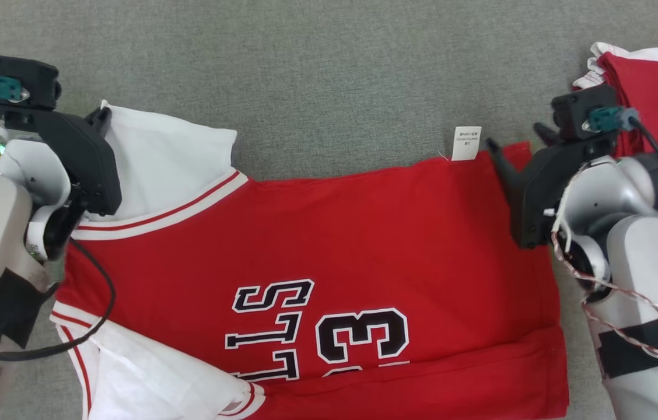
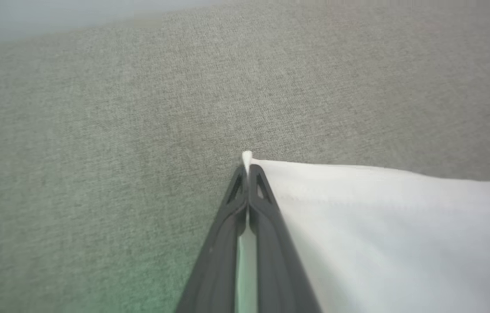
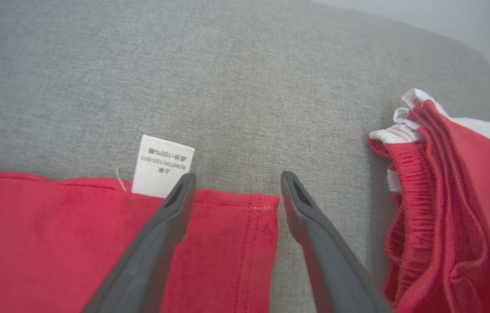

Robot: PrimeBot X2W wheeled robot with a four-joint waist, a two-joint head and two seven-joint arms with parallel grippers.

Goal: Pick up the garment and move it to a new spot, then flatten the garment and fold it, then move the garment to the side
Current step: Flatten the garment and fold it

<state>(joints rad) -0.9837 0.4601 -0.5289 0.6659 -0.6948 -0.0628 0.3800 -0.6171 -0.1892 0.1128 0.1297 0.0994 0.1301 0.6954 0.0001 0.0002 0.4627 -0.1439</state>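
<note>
Soft, even overhead light, barely a shadow on the grey upholstery. My head view is sharp. Around my left gripper things blur, the white sleeve washes out, green glow below.

The left hand rises from the bottom centre of the frame, its 2 dark fingers pressed together on a corner of the white garment. A small white tip pokes out above the fingertips. The cloth spreads toward the lower right, lying on a grey woven surface.
</note>
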